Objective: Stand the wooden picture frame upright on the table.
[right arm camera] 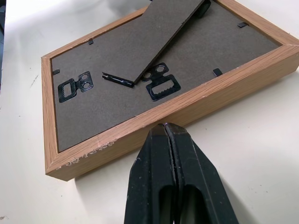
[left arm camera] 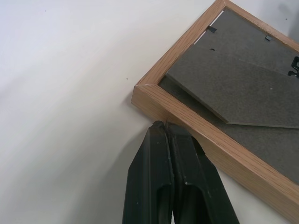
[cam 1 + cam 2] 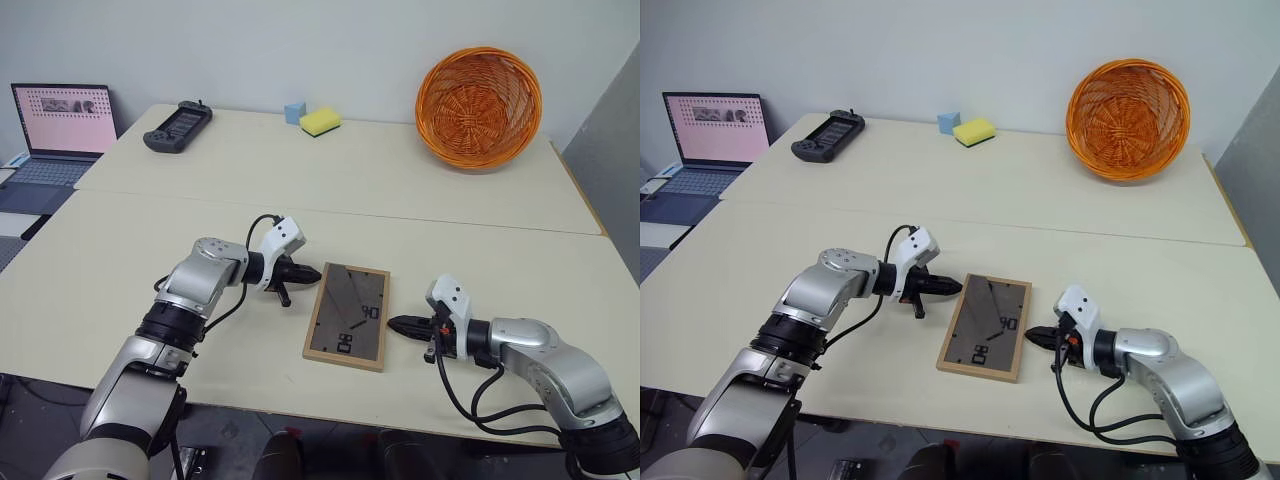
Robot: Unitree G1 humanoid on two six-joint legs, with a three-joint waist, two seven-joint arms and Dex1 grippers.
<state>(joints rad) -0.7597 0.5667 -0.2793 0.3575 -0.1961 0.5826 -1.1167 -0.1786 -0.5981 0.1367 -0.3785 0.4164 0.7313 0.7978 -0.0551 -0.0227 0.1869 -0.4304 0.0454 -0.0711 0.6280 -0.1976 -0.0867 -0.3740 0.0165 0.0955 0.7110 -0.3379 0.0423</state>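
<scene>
The wooden picture frame (image 3: 348, 316) lies flat, face down, on the near part of the table (image 3: 120, 260). Its dark grey back panel faces up and the fold-out stand (image 1: 170, 32) is lifted a little off it. My left gripper (image 3: 314, 272) is shut, its tip against the frame's far left corner (image 2: 140, 91). From the other side my right gripper (image 3: 392, 324) is shut too, its tip at the frame's right long edge (image 1: 187, 109). Neither holds anything.
An orange wicker basket (image 3: 479, 106) stands at the table's far right. A yellow sponge (image 3: 320, 121) and a small blue block (image 3: 294, 112) lie at the far middle, a black handheld controller (image 3: 178, 127) at the far left. An open laptop (image 3: 62, 130) sits beyond the left edge.
</scene>
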